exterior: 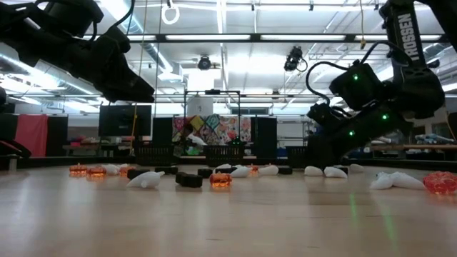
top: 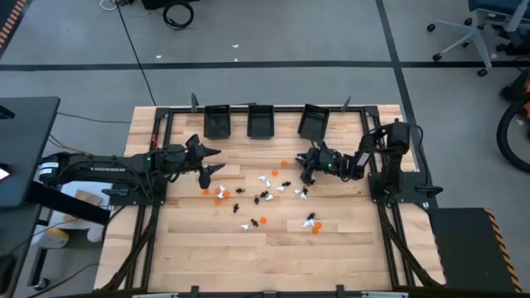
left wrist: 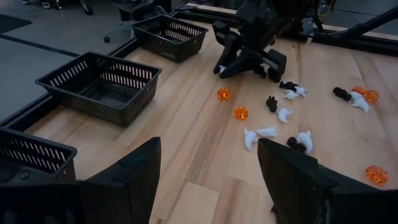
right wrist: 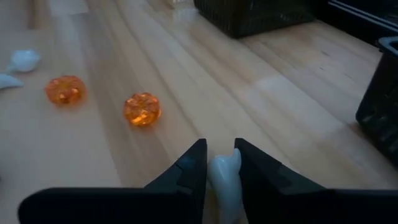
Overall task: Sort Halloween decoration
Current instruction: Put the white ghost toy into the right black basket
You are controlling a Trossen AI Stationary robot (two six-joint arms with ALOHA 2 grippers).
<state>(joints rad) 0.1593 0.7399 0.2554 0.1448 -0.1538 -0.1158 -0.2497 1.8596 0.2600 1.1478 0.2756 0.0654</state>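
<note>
From above, the right gripper (top: pixel 307 168) sits low over the wooden counter (top: pixel 273 248), just beside the scatter of Halloween decoration (top: pixel 265 199), with three black bins (top: pixel 261 122) lined up along the counter edge beyond it; the left gripper (top: pixel 211 161) hovers on the opposite side of the scatter, its fingers spread wide and holding nothing. At counter height, the right gripper (exterior: pixel 319 153) reaches down to the surface, with white and orange trinkets lying in a row to either side of it, while the left arm hangs raised above them. Past the left gripper's (left wrist: pixel 208 180) widely parted fingers, two orange pumpkins (left wrist: pixel 232 104) and several white and black pieces lie ahead on the wood, and the right gripper (left wrist: pixel 239 62) stands beyond them with its tips at the counter. Between the right gripper's (right wrist: pixel 221 168) narrowly set fingers a white trinket (right wrist: pixel 225 180) is pinched, touching both pads, and two orange pumpkins (right wrist: pixel 142 109) rest on the wood ahead of and to one side of those fingertips.
</note>
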